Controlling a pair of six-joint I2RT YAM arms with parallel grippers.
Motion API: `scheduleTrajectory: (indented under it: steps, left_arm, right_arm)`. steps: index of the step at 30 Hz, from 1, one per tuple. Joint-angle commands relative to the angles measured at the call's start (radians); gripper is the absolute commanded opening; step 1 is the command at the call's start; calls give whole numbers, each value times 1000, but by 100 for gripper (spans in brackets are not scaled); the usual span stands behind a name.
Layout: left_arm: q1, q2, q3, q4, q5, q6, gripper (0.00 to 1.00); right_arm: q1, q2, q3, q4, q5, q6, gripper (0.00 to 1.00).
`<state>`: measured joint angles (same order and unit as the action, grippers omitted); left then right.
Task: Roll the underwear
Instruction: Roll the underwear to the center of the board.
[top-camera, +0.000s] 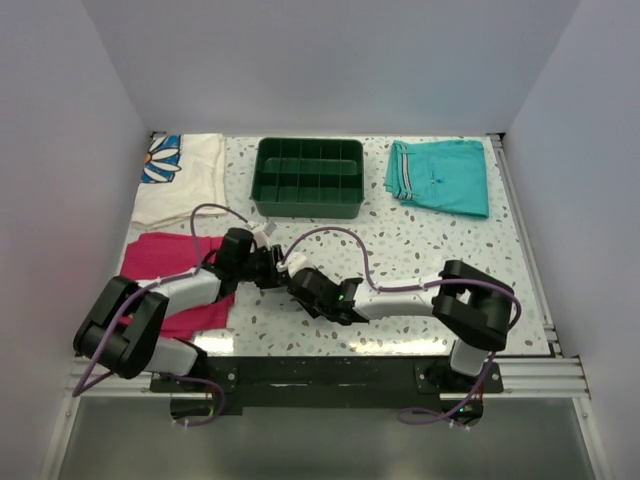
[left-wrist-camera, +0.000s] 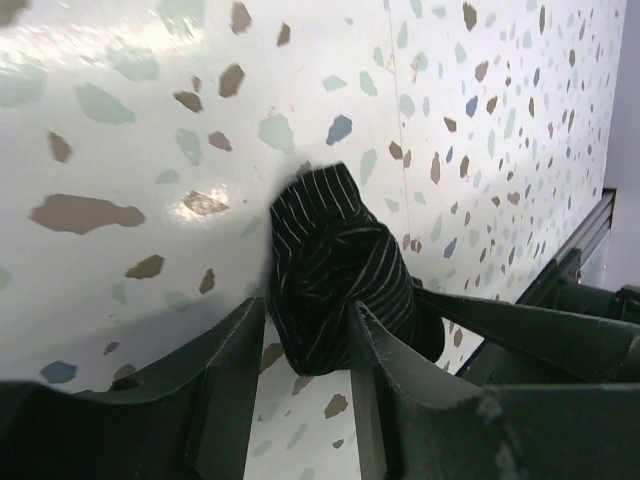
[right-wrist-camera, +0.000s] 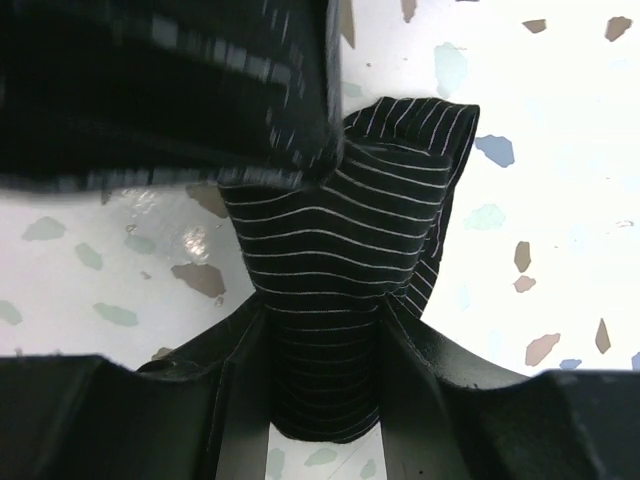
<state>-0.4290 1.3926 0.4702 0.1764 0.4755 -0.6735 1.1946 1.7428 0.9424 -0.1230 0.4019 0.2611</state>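
From above, both arms reach in to one spot just left of the table's (top-camera: 420, 250) centre. The left gripper (top-camera: 262, 262) and right gripper (top-camera: 300, 282) nearly meet there, and they hide the underwear from this camera.

In the left wrist view, the underwear (left-wrist-camera: 335, 260) is a tight striped bundle lying on the surface, running from twelve toward five o'clock. The left gripper (left-wrist-camera: 305, 310) straddles its near end with the jaws apart. A sliver of table shows between the nine o'clock finger and the cloth, so we judge nothing is clamped here.

In the right wrist view, the right gripper (right-wrist-camera: 322, 310) is pinched on the underwear (right-wrist-camera: 340, 230), whose fabric fills the gap between its fingers. The bundle's loose folded end points to one o'clock. A dark blur at ten o'clock is too close to identify.

We think the main risk is the roll springing open. With one side unclamped, soft fabric can relax, and a pull from the right could drag it flat. The two grippers are also close enough to knock each other.

The tabletop is glossy white terrazzo with coloured flecks and glare, so it probably slides easily under cloth. A green divided tray (top-camera: 305, 207) sits at twelve o'clock, teal shorts (top-camera: 445, 178) at two, a magenta cloth (top-camera: 160, 255) at nine and a white floral cloth (top-camera: 185, 180) at ten. Plain pale walls close in on three sides.
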Motion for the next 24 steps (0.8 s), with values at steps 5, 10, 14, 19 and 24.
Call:
scheduleTrajectory:
  steps: [5, 10, 14, 19, 24]
  left_arm:
    - [90, -102, 48, -81, -90, -23, 47]
    - [98, -168, 13, -117, -146, -21, 48]
    - [99, -201, -18, -97, -138, -11, 49]
    - [98, -219, -30, -43, -63, 12, 49]
    - [98, -219, -80, 58, 79, 17, 50]
  right_arm:
    - [-39, -19, -31, -66, -398, 59, 17]
    - [-154, -54, -57, 6, -658, 128, 17]
    - [-242, -42, -73, 45, -816, 179, 17]
    - [-320, 20, -120, 120, -971, 289, 15]
    - [-345, 52, -142, 141, -962, 320, 16]
